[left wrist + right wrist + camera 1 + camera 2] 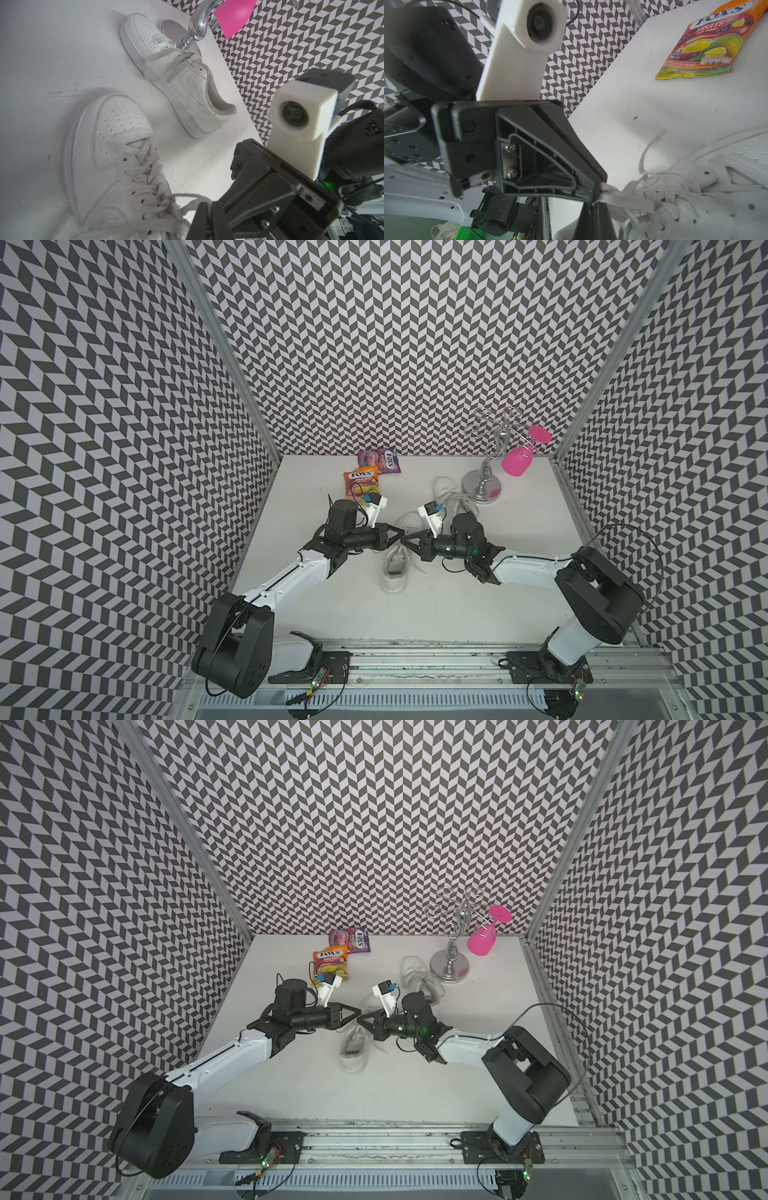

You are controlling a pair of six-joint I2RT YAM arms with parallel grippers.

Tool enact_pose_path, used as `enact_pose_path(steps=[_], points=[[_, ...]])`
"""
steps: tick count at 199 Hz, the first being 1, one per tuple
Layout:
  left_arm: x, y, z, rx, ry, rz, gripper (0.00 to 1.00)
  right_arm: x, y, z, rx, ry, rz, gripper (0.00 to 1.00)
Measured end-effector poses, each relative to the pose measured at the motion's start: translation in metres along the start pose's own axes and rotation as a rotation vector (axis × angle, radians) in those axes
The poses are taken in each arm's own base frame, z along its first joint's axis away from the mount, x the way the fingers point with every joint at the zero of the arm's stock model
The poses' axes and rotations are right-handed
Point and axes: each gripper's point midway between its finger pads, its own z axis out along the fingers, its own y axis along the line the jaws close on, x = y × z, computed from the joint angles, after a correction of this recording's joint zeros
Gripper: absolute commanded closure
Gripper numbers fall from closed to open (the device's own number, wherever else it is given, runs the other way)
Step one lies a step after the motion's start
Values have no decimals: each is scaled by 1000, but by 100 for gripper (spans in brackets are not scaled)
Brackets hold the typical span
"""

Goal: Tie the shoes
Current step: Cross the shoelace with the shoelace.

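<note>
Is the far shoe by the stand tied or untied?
Cannot tell: the far shoe stands upright, and its laces cross loosely, with no clear bow or knot visible.

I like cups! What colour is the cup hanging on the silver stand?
Bright pink cup, clearest in a top view.

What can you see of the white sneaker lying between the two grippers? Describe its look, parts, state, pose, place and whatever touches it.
The near sneaker is all white, leather-like, with a perforated toe, stitched panels, dark eyelets and flat white laces. It stands upright on its sole on the white table, toe toward the back wall, apart from the other sneaker. Its laces are threaded but unknotted. The left gripper and right gripper meet above its lacing; the left gripper is slightly open at a bunched lace.
</note>
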Motion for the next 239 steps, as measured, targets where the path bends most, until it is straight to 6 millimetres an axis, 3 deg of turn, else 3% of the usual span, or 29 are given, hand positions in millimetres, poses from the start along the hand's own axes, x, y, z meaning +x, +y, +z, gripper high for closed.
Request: enact_pose_path(steps=[77, 174, 239], points=[[0, 1, 1, -4, 1, -2, 86, 6, -8, 0, 36, 20, 6, 100], [2, 10, 3, -32, 3, -10, 68, 6, -8, 0, 36, 20, -2, 100], [-1, 9, 3, -22, -9, -26, 66, 5, -6, -1, 32, 17, -6, 100]])
